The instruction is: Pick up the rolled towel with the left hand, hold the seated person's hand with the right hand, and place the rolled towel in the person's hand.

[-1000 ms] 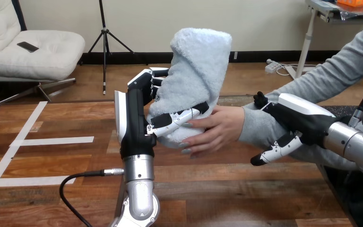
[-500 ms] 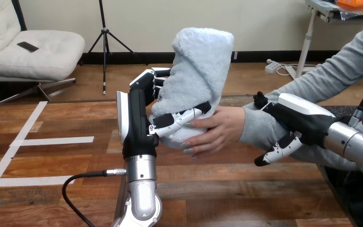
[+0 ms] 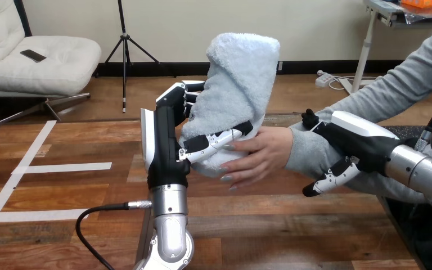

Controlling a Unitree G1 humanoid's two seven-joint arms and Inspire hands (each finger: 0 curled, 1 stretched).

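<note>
A light blue rolled towel (image 3: 237, 84) stands upright above the wooden table (image 3: 292, 225), near the middle of the head view. My left hand (image 3: 162, 147) is shut on its lower half, thumb across the front and fingers curled behind. From the right, the person's hand (image 3: 259, 154) cups the towel's lower end, fingertips touching it just under my thumb. My right hand (image 3: 360, 140) lies on the grey sleeve at the person's wrist. Its thumb (image 3: 329, 179) hooks beneath the sleeve and its fingertips show over the top.
White tape strips (image 3: 62, 167) lie on the table at the left. A black cable (image 3: 98, 211) loops out from my left forearm low in the view.
My left hand has barely moved, with the towel still against the person's hand. My right thumb has shifted a little right under the sleeve.
</note>
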